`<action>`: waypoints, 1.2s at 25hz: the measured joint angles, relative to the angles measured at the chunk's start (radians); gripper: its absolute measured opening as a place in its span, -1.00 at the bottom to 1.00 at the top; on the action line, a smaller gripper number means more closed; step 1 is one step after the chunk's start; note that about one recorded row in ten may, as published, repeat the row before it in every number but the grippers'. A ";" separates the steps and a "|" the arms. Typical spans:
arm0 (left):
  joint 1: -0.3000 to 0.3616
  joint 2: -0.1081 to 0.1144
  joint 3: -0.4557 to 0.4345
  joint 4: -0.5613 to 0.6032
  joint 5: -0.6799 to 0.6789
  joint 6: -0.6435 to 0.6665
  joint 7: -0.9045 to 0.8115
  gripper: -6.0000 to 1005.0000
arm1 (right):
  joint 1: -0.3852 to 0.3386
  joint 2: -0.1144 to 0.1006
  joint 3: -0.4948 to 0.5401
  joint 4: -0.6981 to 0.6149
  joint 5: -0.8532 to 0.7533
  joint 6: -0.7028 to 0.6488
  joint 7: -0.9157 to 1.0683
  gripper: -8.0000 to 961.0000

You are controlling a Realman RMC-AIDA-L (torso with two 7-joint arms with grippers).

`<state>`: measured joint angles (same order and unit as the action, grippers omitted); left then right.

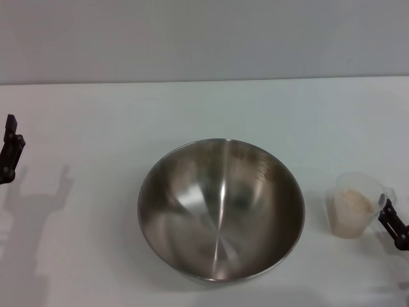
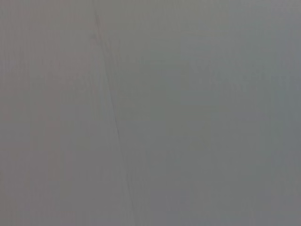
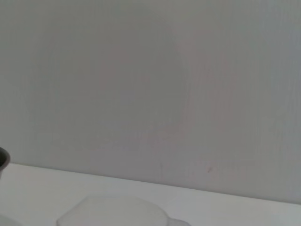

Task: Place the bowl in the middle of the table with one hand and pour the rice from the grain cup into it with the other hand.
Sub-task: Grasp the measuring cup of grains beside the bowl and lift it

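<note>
Here the bowl (image 1: 220, 210) sits empty near the middle of the white counter (image 1: 96, 115). Just beside it, on the right, the grain cup (image 1: 354, 204) stands upright holding rice (image 1: 353, 203). The right hand (image 1: 391, 220) touches the cup's handle side; the left hand (image 1: 9, 153) hangs well apart at the left edge. Neither is clenched.

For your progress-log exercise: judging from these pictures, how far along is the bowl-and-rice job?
Done: the large shiny stainless-steel bowl sits mid-way across the plain white table, and the left claw is off at the table's left edge. In hand: the right claw is at the small frosted plastic grain cup. Left: pouring; the pale rice is in the cup and the bowl is empty.
</note>
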<state>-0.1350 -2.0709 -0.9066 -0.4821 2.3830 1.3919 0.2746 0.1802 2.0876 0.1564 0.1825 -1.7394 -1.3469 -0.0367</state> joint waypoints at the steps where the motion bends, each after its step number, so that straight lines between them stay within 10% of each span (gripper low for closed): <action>1: 0.000 0.000 0.000 0.000 0.000 0.000 0.000 0.62 | 0.002 0.000 0.000 0.000 0.000 0.003 0.001 0.55; 9: -0.001 0.000 0.000 0.002 0.003 0.000 0.000 0.62 | 0.005 0.001 0.000 0.003 0.000 0.005 -0.002 0.54; 24: -0.010 0.000 0.000 0.013 0.006 -0.001 0.000 0.62 | 0.023 0.002 0.001 0.003 0.002 0.007 -0.003 -0.86; 30: -0.009 -0.001 0.000 0.017 0.005 -0.002 0.000 0.62 | 0.016 0.001 0.003 0.003 0.002 -0.055 -0.004 -0.96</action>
<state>-0.1442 -2.0716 -0.9063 -0.4647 2.3883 1.3895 0.2746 0.1964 2.0888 0.1599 0.1853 -1.7378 -1.4022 -0.0402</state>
